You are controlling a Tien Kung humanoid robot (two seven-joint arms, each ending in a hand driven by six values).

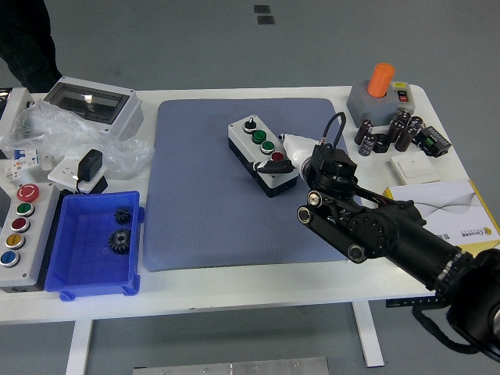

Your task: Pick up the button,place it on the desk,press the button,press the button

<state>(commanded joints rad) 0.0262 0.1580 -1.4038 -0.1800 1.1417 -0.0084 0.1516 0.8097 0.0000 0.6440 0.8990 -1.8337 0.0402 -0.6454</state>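
Observation:
The button box (262,160) is white on a black base and lies slantwise on the blue mat (203,203). It carries a black knob (248,123), two green buttons (263,141) and a red button (277,156). My right hand (291,156) comes in from the lower right and sits at the box's right end. One black finger (273,166) lies on the box top just beside the red button. The hand holds nothing. Its other finger, white with a dark tip, shows at the box's right side.
A blue bin (94,246) with two gears and a grey box of coloured buttons (17,226) stand at the left. Plastic bags and a clear-lidded enclosure (92,105) are at the back left. An orange-knobbed box (379,94), capacitors (391,133) and papers (449,207) are at the right. A person in dark clothes (23,39) is at the top left.

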